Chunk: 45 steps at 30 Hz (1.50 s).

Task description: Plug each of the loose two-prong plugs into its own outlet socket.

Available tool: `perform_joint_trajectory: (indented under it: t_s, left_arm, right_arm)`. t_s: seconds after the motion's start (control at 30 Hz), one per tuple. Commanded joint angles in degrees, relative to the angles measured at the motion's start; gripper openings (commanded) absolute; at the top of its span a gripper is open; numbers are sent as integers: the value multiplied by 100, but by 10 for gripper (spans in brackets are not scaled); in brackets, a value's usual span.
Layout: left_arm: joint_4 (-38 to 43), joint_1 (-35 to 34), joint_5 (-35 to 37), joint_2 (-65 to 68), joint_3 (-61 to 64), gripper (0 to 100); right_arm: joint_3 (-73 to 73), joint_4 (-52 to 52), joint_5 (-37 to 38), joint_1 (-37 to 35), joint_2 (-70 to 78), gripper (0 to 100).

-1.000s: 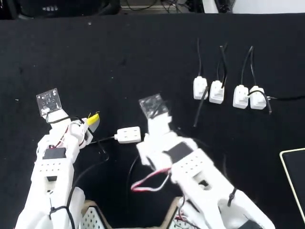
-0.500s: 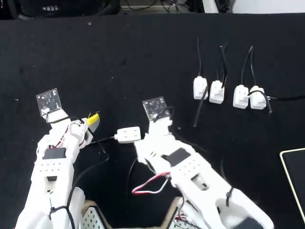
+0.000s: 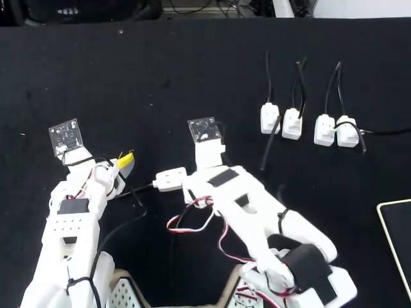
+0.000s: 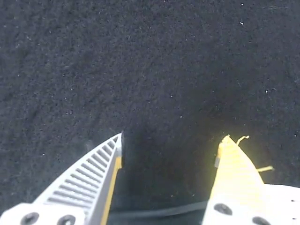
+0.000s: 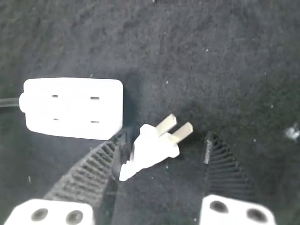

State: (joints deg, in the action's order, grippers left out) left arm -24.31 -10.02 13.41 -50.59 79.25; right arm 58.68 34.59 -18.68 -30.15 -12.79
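Note:
A white two-prong plug (image 5: 157, 143) lies on the black cloth, prongs pointing away from the wrist. My right gripper (image 5: 161, 140) stands open around it, and the plug's body rests against one black ribbed finger (image 5: 89, 173). Just beside it sits a white outlet block (image 5: 72, 108) with two pairs of slots, seen from above as the outlet block (image 3: 170, 180) beside the right arm (image 3: 237, 199). My left gripper (image 4: 171, 140) is open over bare cloth, its yellow fingertip (image 3: 125, 160) left of the block. Several white outlet blocks with black cables lie at the far right.
The table is covered in black cloth (image 3: 160, 77). A dark flat slab with a cream rim (image 3: 393, 234) lies at the right edge. A black cable (image 3: 135, 192) runs from the outlet block back toward the arm bases.
The right arm has swung left and stretched out low toward the outlet block, its wrist turning. The block has been nudged slightly left. The left arm has kept still.

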Motion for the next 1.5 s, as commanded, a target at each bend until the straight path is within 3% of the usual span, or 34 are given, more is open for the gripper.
perform_joint_trajectory:
  t_s: [0.0, 0.07, 0.13, 0.33, 0.5, 0.67, 0.8, 1.0, 1.1, 1.3, 1.47]
  left_arm:
    - [97, -13, 35, -114, -84, 317]
    - [97, -13, 35, -114, -84, 317]
    - [97, -13, 35, -114, -84, 317]
    - [97, -13, 35, -114, -92, 317]
    - [97, -13, 35, -114, -92, 317]
    - [97, -13, 35, -114, -92, 317]
    - [97, -13, 35, -114, -92, 317]
    - [97, -13, 35, -114, -92, 317]
    - [97, -13, 35, -114, -92, 317]
    - [97, -13, 35, -114, -92, 317]
    - [97, -13, 35, -114, -92, 317]
  right_arm:
    - [-295, 18, 202, 53, 268, 110]
    - [-321, 88, 466, 62, 189, 3]
    - [-303, 229, 686, 105, -13, 38]
    - [-356, 791, 1407, 941, -1235, 14]
    - [-734, 1204, 2796, 1723, -2466, 14]
    - [-1701, 1890, 4246, 1969, -3169, 16]
    - [-2598, 2567, 5116, 1943, -3257, 18]
    - [-2114, 3657, 7719, 932, -3240, 15]
    - [-1200, 3631, 7780, 484, -3231, 15]
    - [1138, 2040, 7631, 97, -3222, 24]
    - [1604, 1749, 6558, 105, -3248, 188]
